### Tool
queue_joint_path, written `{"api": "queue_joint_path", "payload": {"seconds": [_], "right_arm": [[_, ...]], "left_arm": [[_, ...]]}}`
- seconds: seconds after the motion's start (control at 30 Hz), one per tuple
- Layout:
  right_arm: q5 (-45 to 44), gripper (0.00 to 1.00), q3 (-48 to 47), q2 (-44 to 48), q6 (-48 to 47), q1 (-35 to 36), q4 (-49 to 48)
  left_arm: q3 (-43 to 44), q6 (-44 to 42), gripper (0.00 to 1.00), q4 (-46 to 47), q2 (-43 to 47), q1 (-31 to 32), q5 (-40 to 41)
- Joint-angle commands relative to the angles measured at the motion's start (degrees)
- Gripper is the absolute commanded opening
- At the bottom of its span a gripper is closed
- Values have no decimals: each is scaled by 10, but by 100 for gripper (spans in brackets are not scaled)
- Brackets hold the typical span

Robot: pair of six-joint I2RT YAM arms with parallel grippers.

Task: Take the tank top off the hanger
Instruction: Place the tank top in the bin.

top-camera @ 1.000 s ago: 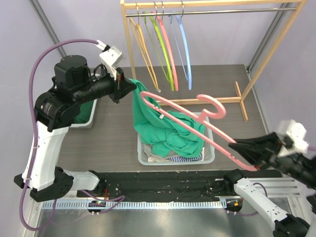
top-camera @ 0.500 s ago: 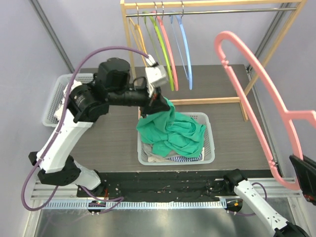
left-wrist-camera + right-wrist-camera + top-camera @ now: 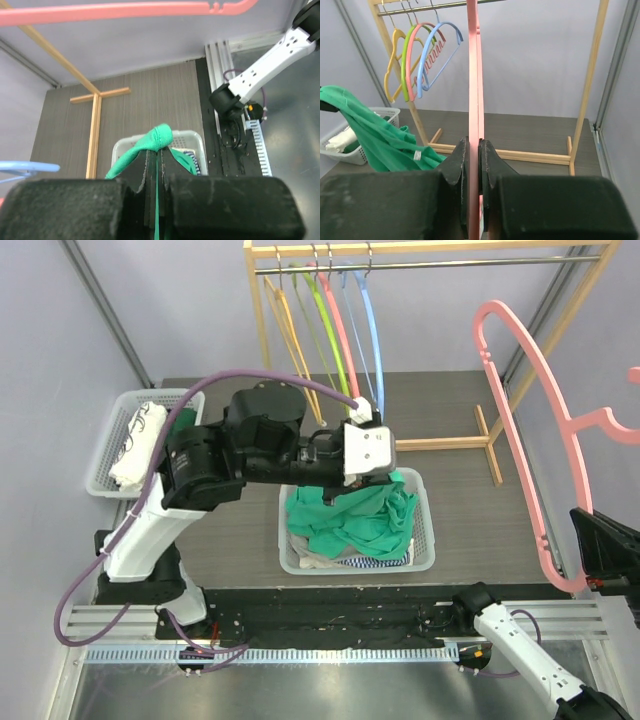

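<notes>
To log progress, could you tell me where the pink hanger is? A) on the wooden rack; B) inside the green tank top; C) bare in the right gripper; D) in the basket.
C: the right gripper clamps the pink hanger, which is bare and well apart from the green tank top.

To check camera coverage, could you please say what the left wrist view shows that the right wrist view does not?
Only the left wrist view: the right arm, the centre basket. Only the right wrist view: the yellow hanger, the side basket, the right gripper. Both: the pink hanger, the green tank top, the wooden rack, the left gripper.
</notes>
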State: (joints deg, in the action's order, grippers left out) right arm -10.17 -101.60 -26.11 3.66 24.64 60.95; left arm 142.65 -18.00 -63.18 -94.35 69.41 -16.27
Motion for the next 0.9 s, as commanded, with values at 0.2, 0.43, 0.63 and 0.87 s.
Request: {"api": "queue_joint_path", "payload": {"seconds": [0.2, 0.43, 0.63, 0.87], "right_arm": [[-46, 1, -15, -26, 17, 1, 17], [-54, 1, -18, -32, 27, 1, 48], [-60, 1, -32, -41, 17, 1, 71], [-92, 1, -62, -106, 35, 1, 123]], "left_arm": [[-311, 58, 0, 96, 53, -91, 39], [-466, 56, 0, 148, 44, -150, 47], [-568, 17, 0, 177, 22, -170, 59], [-627, -28, 0, 161, -20, -170, 62]]}}
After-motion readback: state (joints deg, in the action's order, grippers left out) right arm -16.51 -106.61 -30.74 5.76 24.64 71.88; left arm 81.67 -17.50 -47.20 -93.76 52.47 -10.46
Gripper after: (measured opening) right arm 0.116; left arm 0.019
